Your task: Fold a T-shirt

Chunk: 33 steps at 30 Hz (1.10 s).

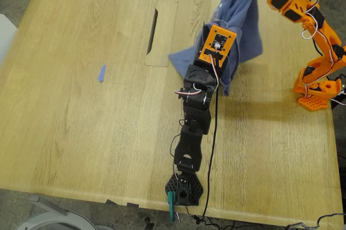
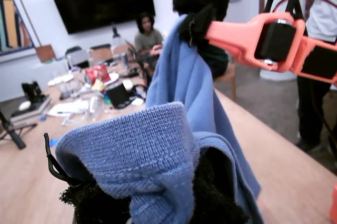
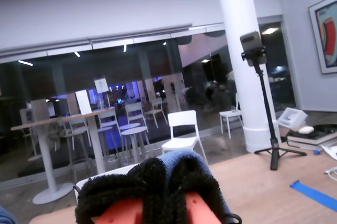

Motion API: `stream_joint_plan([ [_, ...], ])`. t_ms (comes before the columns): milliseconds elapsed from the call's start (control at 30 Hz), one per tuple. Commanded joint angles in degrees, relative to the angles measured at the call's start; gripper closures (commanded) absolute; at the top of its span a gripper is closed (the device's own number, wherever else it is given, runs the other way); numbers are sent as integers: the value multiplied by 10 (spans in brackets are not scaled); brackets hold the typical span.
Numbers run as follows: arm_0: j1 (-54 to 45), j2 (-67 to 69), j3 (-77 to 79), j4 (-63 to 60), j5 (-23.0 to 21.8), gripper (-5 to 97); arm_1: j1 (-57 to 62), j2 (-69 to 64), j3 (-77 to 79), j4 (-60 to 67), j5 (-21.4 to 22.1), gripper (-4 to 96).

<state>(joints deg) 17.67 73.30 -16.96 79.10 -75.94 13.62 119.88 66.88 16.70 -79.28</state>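
No legible text, labels, brands or nos. anywhere in any view.

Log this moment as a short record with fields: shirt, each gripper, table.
shirt: T-shirt, bunched and lifted off the table, hanging between both grippers
first gripper: my first gripper, on the black arm, shut on a fold of the cloth
second gripper: my second gripper, on the orange arm, shut on the shirt's upper end
table: wooden table; small blue tape scrap toward the exterior view's left
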Motion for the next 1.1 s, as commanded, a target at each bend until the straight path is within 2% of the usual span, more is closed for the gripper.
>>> stream_joint_plan([
  [0,21,74,-21,-66,5,918,7,33,-34,-22,-4,908],
  [300,62,62,-21,-156,8,918,19,48,-34,-56,-4,908],
  [800,84,67,-22,-207,11,918,50,72,-35,-54,-6,907],
  [1067,162,62,-22,-239,14,918,46,96,-45,-62,-7,904],
])
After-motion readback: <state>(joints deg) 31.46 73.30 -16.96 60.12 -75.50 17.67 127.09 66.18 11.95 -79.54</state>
